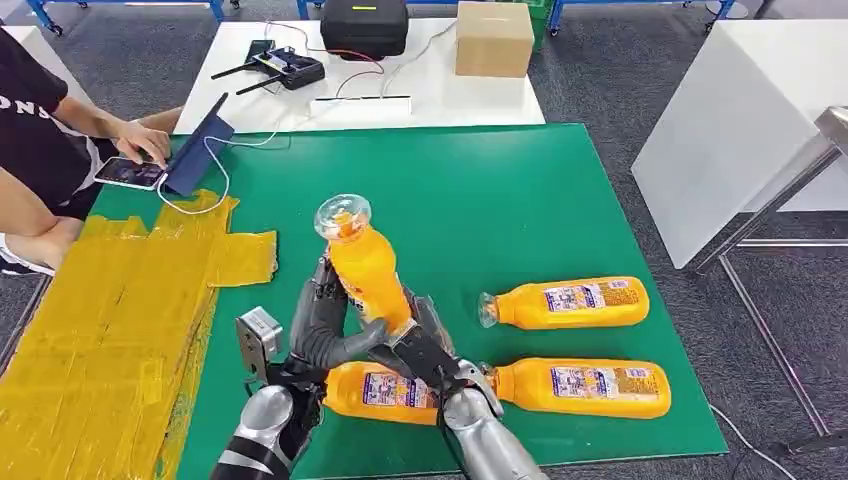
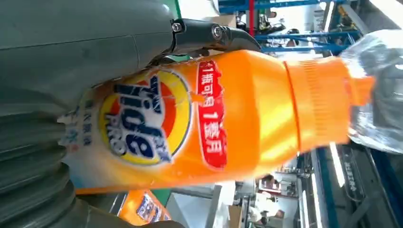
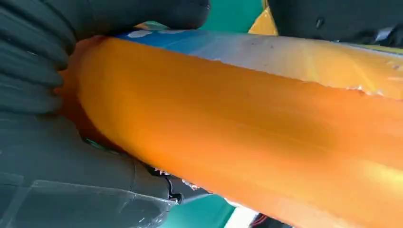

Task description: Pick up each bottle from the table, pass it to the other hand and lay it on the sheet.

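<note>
Currently the held bottle [image 1: 366,270] stands nearly upright at lower centre of the head view, clear cap up, with both my hands closed on its lower body. My left hand [image 1: 322,325] wraps it from the left; my right hand [image 1: 425,350] clamps it from the right. The left wrist view confirms the grip: my thumb and a dark finger [image 2: 209,34] bracket the labelled body. The right wrist view shows my hand pressed against the orange wall.

I judge this to be the handover itself, so the rules for this step are:

1. Confirm that the receiving hand bears the bottle fully before the giving hand lets go. The plastic looks smooth, so a loose grip may let it slide.
2. Open the giving hand outward, not downward: a second bottle [image 1: 380,390] lies on the green mat [image 1: 480,190] directly beneath my hands, and a dropped finger could roll it.
3. Keep the bottle upright until one hand alone carries it, then swing it toward the yellow sheet [image 1: 100,330] at lower left and tip it flat there.

Two further bottles [image 1: 570,303] [image 1: 585,387] lie on their sides at lower right, awaiting their turn. A person's hand [image 1: 140,143] rests on a tablet just beyond the sheet's far edge; keep the swing away from it
</note>
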Controlling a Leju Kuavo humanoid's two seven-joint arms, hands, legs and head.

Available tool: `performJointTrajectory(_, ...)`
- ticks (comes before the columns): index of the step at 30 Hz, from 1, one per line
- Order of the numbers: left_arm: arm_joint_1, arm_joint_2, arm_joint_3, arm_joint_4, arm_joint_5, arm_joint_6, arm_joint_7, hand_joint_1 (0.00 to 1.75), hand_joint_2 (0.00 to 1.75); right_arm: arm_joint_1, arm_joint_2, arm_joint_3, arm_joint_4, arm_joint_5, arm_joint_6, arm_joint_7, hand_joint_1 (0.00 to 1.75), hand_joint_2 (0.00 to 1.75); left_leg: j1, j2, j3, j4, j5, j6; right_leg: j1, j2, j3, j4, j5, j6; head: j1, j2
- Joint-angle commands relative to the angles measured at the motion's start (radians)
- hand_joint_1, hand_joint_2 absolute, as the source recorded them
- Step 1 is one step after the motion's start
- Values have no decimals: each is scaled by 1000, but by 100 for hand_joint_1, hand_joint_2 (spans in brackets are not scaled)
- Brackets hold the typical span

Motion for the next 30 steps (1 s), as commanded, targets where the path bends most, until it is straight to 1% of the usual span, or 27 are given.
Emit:
performJointTrajectory(1, -33, 10, 13, 82, 16, -15, 13, 0, 175, 21, -10, 117, -19, 36, -24, -4, 175, 175, 1, 0, 2, -1, -1, -2, 1, -1, 2, -1, -1, -1, 1, 0)
performJointTrajectory(6, -24, 4, 64, 78, 66, -29, 22, 0, 175, 72, -29, 187, -143, 102, -89, -5, 173, 175, 1, 0, 3, -1, -1, -2, 2, -1, 3, -1, -1, -1, 0, 0)
performJointTrajectory(7, -23, 4, 70, 74, 66, -27, 22, 0, 175, 80, -34, 199, -166, 110, -99, -1, 175, 175, 2, 0, 4, 0, -2, -3, 2, -1, 4, -1, -1, -2, 0, 0)
performJointTrajectory(9, -22, 2, 82, 69, 71, -25, 23, 0, 175, 90, -40, 210, -195, 113, -104, 2, 175, 175, 1, 1, 2, 0, -1, -2, 1, 0, 2, -1, -1, -1, 0, 0)
performJointTrajectory(10, -21, 0, 90, 65, 75, -24, 24, 3, 175, 97, -43, 213, -214, 111, -106, 3, 175, 175, 1, 1, 1, 0, -1, -1, 1, 0, 1, 0, -1, -1, 0, 0)
performJointTrajectory(11, -21, 0, 90, 65, 75, -24, 24, 3, 175, 97, -43, 213, -214, 111, -106, 3, 175, 175, 2, 0, 2, 0, -2, -2, 2, -1, 2, -1, -1, -1, 0, 0)
performJointTrajectory(12, -20, -1, 94, 61, 77, -24, 24, 33, 175, 101, -47, 215, -230, 110, -107, 6, 175, 175, 2, 0, 3, 0, -2, -2, 2, -1, 3, -1, -2, -1, 0, 0)
performJointTrajectory(13, -17, -4, 102, 56, 86, -24, 26, 166, 175, 106, -52, 215, -245, 108, -108, 7, 175, 175, 1, 0, 2, 0, -1, -2, 1, -1, 2, -1, -1, -1, 0, 0)
performJointTrajectory(14, -15, -4, 104, 54, 87, -24, 26, 175, 175, 109, -53, 213, -254, 105, -110, 8, 175, 175, 2, 0, 3, 0, -2, -2, 2, -1, 3, -1, -1, -1, 0, 0)
performJointTrajectory(19, -8, -8, 120, 46, 109, -30, 27, 175, 175, 115, -62, 194, -284, 94, -119, 13, 175, 175, 1, 0, 1, 0, -1, -1, 1, 0, 1, -1, 0, -1, 0, 0)
performJointTrajectory(23, -7, -8, 120, 45, 109, -30, 27, 175, 175, 113, -67, 190, -284, 94, -120, 13, 175, 175, 2, 2, 3, 0, -2, -3, 2, 1, 3, -1, -1, -2, 0, 0)
performJointTrajectory(30, -7, -8, 120, 45, 109, -30, 27, 175, 175, 113, -67, 190, -284, 94, -120, 13, 175, 175, 1, 1, 2, 0, -1, -2, 1, 1, 2, -1, 0, -1, 0, 0)
